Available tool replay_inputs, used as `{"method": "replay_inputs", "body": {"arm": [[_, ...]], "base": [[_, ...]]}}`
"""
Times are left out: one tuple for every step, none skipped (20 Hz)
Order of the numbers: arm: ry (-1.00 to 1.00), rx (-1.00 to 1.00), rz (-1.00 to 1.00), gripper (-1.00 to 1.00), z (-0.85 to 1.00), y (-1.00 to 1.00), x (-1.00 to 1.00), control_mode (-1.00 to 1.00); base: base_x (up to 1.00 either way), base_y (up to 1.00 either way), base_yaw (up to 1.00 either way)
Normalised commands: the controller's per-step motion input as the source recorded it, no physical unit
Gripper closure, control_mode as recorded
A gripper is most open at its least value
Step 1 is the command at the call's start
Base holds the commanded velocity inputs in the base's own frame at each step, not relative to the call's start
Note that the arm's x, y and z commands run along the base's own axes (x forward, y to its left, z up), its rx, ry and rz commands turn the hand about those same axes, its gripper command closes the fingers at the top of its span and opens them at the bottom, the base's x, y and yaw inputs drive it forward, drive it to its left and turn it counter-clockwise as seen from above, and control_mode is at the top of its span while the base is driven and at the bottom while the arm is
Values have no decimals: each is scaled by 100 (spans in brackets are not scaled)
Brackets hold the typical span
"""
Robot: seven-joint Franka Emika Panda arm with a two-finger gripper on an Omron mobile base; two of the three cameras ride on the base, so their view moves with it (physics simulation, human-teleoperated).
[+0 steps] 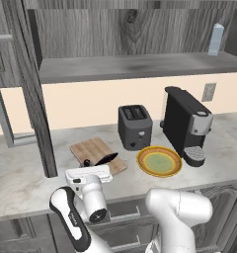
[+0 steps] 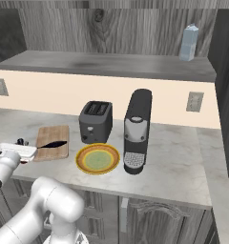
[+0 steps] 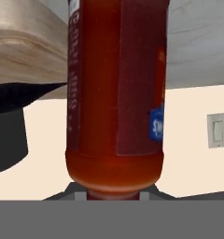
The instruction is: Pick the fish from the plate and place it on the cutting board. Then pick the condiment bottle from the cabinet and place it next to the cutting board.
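Close against the hand camera stands the dark-red condiment bottle [image 3: 116, 93], its rounded end right at the end effector [image 3: 115, 192], whose fingers are clamped together on it. From the left base view the end effector [image 1: 87, 174] hangs low over the front of the worktop [image 1: 21, 173], just at the near corner of the cutting board [image 1: 97, 154]. On that board lies the fish [image 1: 104, 159], dark and slim, close beside the end effector. Right of the board sits the plate [image 1: 159, 161], then a black coffee machine [image 1: 186, 126], with a dark toaster [image 1: 135, 127] behind. Above, on the cabinet [image 1: 135, 65] shelf, a pale blue-white bottle [image 1: 216, 39] stands far right.
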Motion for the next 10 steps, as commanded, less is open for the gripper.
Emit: {"method": "replay_inputs", "body": {"arm": [[0, 8, 0, 100, -22, 0, 2, -100], [0, 8, 0, 100, -22, 0, 1, -100], [0, 7, 0, 100, -21, 0, 1, -100], [0, 7, 0, 100, -23, 0, 1, -100], [0, 7, 0, 100, -23, 0, 2, -100], [0, 7, 0, 100, -24, 0, 2, -100], [0, 7, 0, 100, -25, 0, 4, -100], [0, 6, 0, 100, -26, 0, 5, -100], [0, 6, 0, 100, -27, 0, 6, -100], [0, 6, 0, 100, -29, 0, 7, -100]], "base": [[0, 0, 0], [0, 0, 0], [0, 0, 0], [0, 0, 0], [0, 0, 0], [0, 0, 0], [0, 0, 0], [0, 0, 0], [0, 0, 0], [0, 0, 0]]}}
